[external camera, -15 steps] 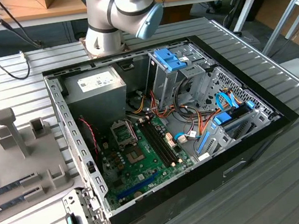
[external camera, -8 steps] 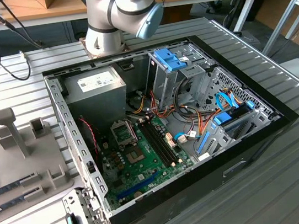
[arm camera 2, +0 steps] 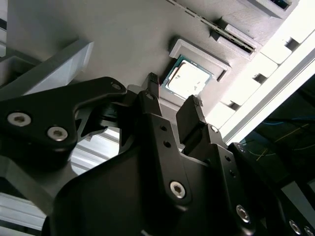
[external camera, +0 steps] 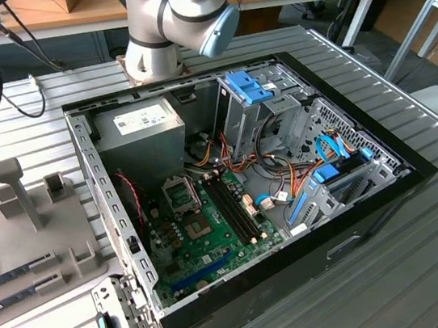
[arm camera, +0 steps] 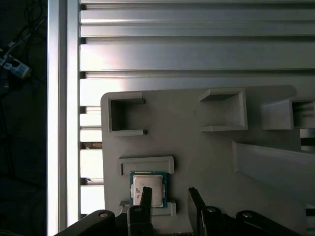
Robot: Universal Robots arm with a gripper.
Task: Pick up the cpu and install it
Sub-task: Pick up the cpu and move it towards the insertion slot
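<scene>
The cpu, a small silver-topped square with a thin green rim, lies flat in a shallow pocket of the grey holder plate. It also shows in the second wrist view, framed by the pocket's raised lips. My gripper hovers just above it, open, with nothing between its two black fingers. One fingertip overlaps the chip in the picture and the other stands off to its side. In the exterior view the open socket sits on the green motherboard.
An open computer case lies on the ribbed metal table, with a power supply, blue drive brackets and cable bundles inside. The grey holder plate sits at the exterior view's left and carries upright posts and long memory sticks.
</scene>
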